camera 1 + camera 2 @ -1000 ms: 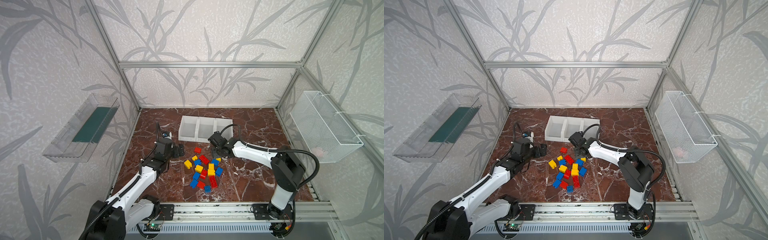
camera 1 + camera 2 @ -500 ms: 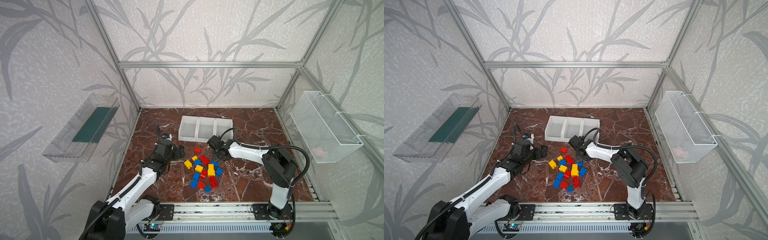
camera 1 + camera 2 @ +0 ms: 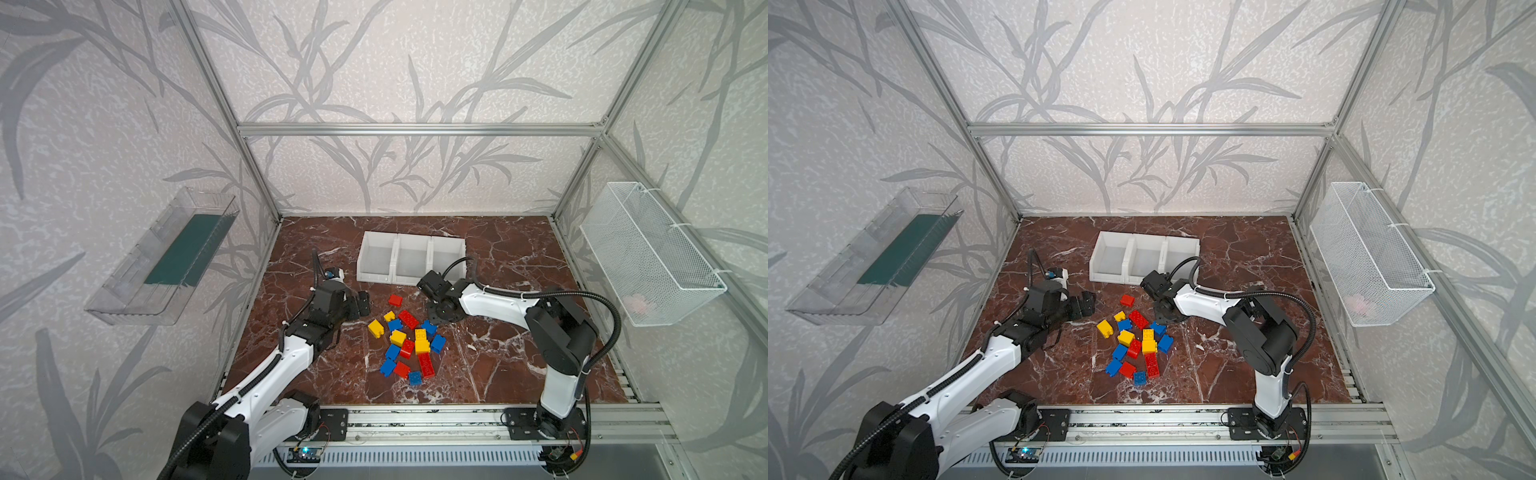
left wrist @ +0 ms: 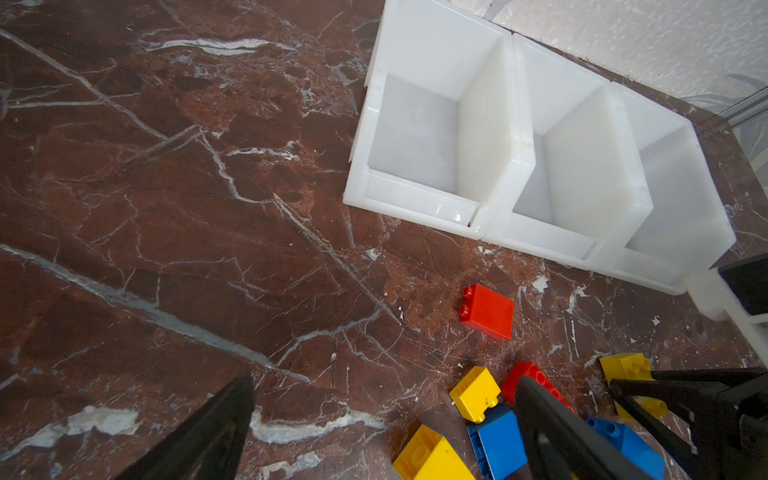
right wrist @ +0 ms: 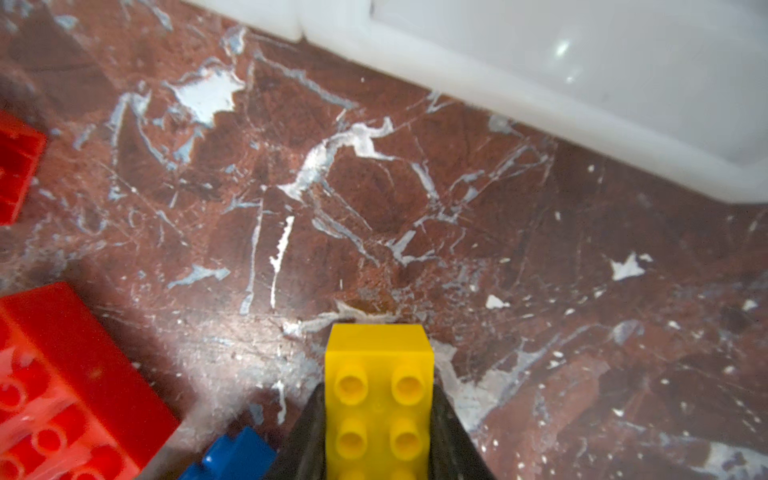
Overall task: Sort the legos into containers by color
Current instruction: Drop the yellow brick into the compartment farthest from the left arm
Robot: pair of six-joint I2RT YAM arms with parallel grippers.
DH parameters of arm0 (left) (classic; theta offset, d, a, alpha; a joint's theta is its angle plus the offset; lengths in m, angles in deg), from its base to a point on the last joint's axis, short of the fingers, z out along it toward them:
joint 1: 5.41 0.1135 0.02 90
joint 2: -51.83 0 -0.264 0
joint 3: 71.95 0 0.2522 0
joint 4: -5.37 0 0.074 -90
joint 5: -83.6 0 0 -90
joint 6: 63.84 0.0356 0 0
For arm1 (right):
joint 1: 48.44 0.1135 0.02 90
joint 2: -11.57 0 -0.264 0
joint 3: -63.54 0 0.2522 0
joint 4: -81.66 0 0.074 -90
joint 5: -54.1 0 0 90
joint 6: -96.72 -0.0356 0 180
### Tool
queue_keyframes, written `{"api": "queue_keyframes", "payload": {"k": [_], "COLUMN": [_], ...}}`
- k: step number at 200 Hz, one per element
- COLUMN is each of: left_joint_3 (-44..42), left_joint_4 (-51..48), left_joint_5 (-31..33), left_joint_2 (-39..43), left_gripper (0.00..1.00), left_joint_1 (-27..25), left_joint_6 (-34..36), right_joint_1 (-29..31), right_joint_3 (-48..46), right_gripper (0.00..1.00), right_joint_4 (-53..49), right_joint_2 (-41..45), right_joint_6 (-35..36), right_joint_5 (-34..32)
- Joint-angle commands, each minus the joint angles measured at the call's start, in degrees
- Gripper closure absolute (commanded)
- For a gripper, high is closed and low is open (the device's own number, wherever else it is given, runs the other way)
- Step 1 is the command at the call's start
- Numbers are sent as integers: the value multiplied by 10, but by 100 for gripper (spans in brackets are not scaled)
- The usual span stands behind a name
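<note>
Legos (image 3: 409,347) heaped loose mid-table between both arms, red, blue and yellow mixed, so either arm can reach in. One red brick (image 3: 395,299) lies apart from the heap, on the side toward the bins. Containers (image 3: 411,259), three white bins joined in a row, stand open side up just beyond the heap on the marble table (image 3: 519,365). Left wrist view shows all three empty, so sorting looks barely started. Right gripper (image 5: 377,415) is down at the heap's edge toward the bins, jaws closed narrow on a yellow brick (image 5: 379,357): pads press its two long flat walls, studs face the wrist camera, far end sticks out past the fingertips. Grip across the flat sides probably chosen because studs give no purchase and the neighbours leave room there. Cannot tell if the brick is off the table yet; it looks at or just above the surface. A blue brick (image 5: 232,457) and a long red brick (image 5: 70,386) sit just beside the fingers, not touching as far as seen. Left gripper (image 3: 360,305) hangs at the heap's left side, jaws spread wide, holding nothing, touching nothing; likely kept clear so the arms don't clash, and placed for its own pick. Next, as a judgement: lift yellow and carry it to a bin, any bin, since none has a colour claimed.
</note>
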Motion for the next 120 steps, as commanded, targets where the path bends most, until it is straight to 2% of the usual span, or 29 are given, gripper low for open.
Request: {"api": "queue_keyframes", "payload": {"k": [1,22,42,70,93,120], "left_joint_3": [-9,-12,-11,-15,-25,-41], "left_joint_4": [1,3,1,-8,-17,-18], "left_joint_5": [3,5,0,-3,-3,-7], "left_joint_2": [21,27,29,33,44,55], "left_gripper": [1,1,1,1,1,1], "left_joint_1": [-3,-3,-3,-5,-8,-10], "left_joint_6": [-9,-11,-13,-18,-24,-35], "right_joint_1": [-21,-56,-87,-129,-144,-151], "right_joint_3": [48,97,159,258,285,301], "right_gripper": [71,71,71,71,71,61], "right_joint_4": [-22,-12,-12,-60,-58,-64], "right_joint_2": [51,49,10,-70,-98,-114], "right_joint_6": [50,95,129,129,129,125], "right_joint_5": [-15,-13,-5,28,32,38]}}
